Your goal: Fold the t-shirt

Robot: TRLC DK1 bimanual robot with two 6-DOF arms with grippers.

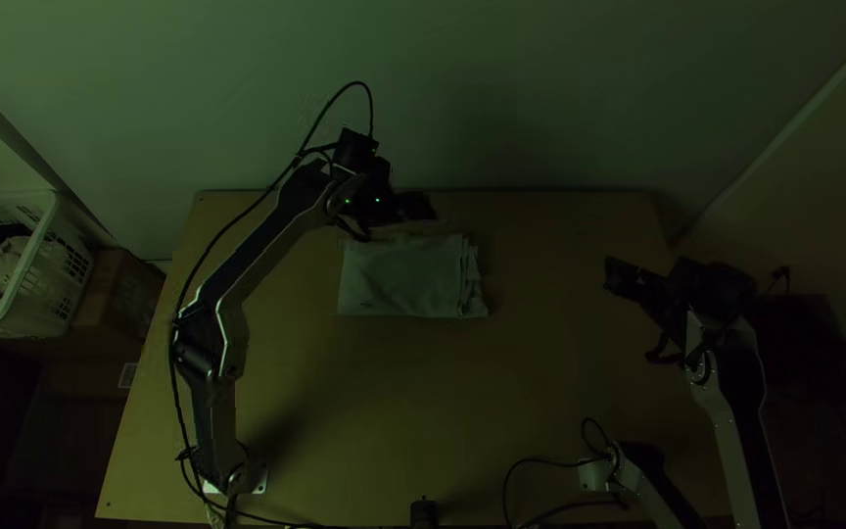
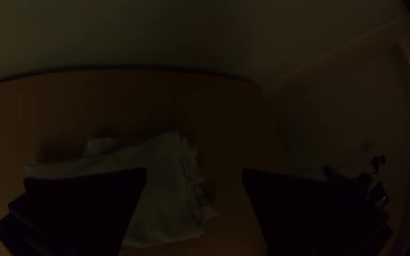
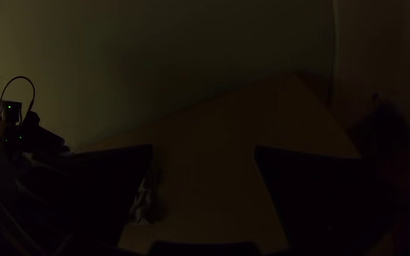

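Left gripper (image 1: 397, 223) and right gripper (image 1: 631, 314) both gape, released; one t-shirt (image 1: 399, 279) lies folded.

Free tabletop (image 1: 550, 343) between t-shirt (image 1: 399, 279) and right gripper (image 1: 629, 313)

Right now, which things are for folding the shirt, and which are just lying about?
For the job:
folded t-shirt
left gripper
right gripper
table under the shirt

Just lying about:
white basket
brown box beside it
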